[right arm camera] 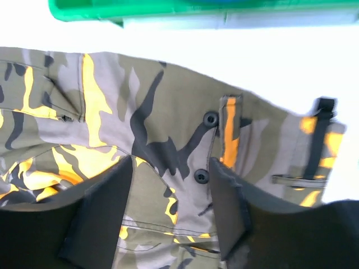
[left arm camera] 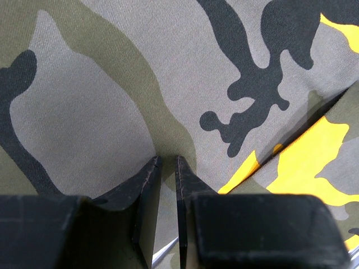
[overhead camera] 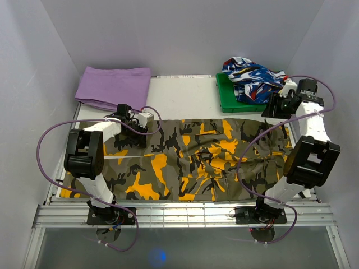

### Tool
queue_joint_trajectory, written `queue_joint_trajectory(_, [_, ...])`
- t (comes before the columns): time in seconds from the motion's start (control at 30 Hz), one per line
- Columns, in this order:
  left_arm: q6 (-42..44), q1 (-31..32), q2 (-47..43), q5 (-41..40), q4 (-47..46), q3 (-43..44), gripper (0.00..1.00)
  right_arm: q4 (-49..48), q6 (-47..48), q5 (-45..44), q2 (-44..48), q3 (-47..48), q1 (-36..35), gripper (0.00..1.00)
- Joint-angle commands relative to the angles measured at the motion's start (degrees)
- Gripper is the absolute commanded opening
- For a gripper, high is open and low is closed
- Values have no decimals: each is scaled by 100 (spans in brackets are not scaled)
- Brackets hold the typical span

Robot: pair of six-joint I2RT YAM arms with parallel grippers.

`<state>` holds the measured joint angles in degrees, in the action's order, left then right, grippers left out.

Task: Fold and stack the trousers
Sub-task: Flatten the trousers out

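The camouflage trousers (overhead camera: 185,162) lie spread flat across the table, waist at the right and legs to the left. My left gripper (overhead camera: 139,130) is over the middle of the far leg. In the left wrist view its jaws (left arm camera: 168,160) are nearly closed, with the trouser cloth (left arm camera: 101,101) flat beneath them. My right gripper (overhead camera: 276,109) is at the far right corner by the waistband. In the right wrist view it (right arm camera: 171,168) is open and empty, just above the buttoned fly of the trousers (right arm camera: 168,129).
A folded purple cloth (overhead camera: 112,87) lies at the back left. A green tray (overhead camera: 233,100) at the back right holds a blue, white and red garment (overhead camera: 252,75). The tray's edge (right arm camera: 168,8) is just beyond the waistband. White walls close in on the sides.
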<state>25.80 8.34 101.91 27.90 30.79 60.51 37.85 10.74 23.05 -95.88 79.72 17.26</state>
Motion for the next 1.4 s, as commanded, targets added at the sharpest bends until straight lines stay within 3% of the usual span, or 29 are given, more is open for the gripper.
queue_joint_trajectory(0.0, [39, 63, 356, -180, 165, -206, 28, 391, 349, -124, 419, 237, -3, 59])
queue_joint_trajectory(0.1, [30, 63, 365, -171, 165, -189, 28, -74, 402, -721, 535, -140, 15, 38])
queue_joint_trajectory(0.13, [39, 63, 374, -162, 182, -189, 28, -163, 489, -958, 509, -228, 15, 25])
queue_joint_trajectory(0.27, [39, 63, 356, -162, 182, -189, 28, -611, 595, -1215, 307, -720, 15, 8])
queue_joint_trajectory(0.5, [91, 54, 312, -206, 261, -162, 28, -1121, 411, -952, -168, -1319, -47, 8])
queue_joint_trajectory(0.77, [65, 54, 374, -224, 288, -101, 28, -1227, 183, 129, -801, -1627, -47, 8])
queue_joint_trajectory(0.93, [57, 63, 356, -268, 332, -83, 28, -1060, 95, 701, -223, -1478, -47, 8])
queue_joint_trajectory(1.17, [48, 63, 391, -241, 358, -31, 28, -911, 348, -62, 894, -924, 146, 10])
queue_joint_trajectory(1.3, [57, 63, 400, -241, 358, -22, 28, -989, 656, -1483, 895, -844, 199, 10])
queue_joint_trajectory(1.37, [48, 63, 409, -250, 349, -4, 28, -1051, 806, -1759, 703, -879, 208, 8])
